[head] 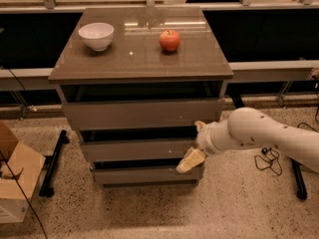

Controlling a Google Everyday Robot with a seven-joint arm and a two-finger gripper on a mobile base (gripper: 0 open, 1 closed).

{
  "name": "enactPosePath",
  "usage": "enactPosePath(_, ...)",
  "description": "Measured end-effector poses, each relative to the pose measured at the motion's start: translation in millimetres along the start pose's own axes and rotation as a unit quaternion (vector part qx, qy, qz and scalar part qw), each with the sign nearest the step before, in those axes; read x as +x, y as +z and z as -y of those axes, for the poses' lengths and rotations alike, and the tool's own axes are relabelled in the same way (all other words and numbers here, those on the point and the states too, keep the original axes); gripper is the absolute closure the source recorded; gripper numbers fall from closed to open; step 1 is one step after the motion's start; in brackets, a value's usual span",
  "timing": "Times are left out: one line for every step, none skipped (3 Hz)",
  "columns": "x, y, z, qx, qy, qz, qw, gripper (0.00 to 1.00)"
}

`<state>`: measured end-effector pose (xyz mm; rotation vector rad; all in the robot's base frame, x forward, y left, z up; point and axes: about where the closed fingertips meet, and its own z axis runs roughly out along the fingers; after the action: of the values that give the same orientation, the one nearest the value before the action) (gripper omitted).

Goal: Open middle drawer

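Observation:
The middle drawer point(139, 149) is the medium-height grey-brown front of the three-drawer cabinet, set between the taller top front point(142, 114) and the shorter bottom front point(144, 175). It sits in line with the other fronts, with a dark gap above it. My gripper point(194, 143) is at the drawer's right end on a white arm reaching in from the right. One pale finger point(200, 126) shows above the front and the other point(189, 161) below it, spread apart across the front's right end.
A white bowl point(96, 35) and a red apple point(170, 40) stand on the glossy cabinet top point(139, 59). An open cardboard box point(15, 176) sits on the floor at the left. A black stand leg point(54, 163) and cables point(269, 161) lie beside the cabinet.

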<state>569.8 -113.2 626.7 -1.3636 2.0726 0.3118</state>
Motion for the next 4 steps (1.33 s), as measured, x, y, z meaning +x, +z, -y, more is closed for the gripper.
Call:
enactPosePath(11.9,32.5,3.0,0.006,0.019,0.010,0.9998,0.00)
enactPosePath(24.7,67.2,7.4,0.008,0.048,0.026,0.9985,0.00)
enactPosePath(38.0,96.2,12.0,0.003,0.076,0.043,0.9961,0.00)
enactPosePath(45.2,121.3,21.7,-0.005,0.090,0.057,0.9943,0.00)
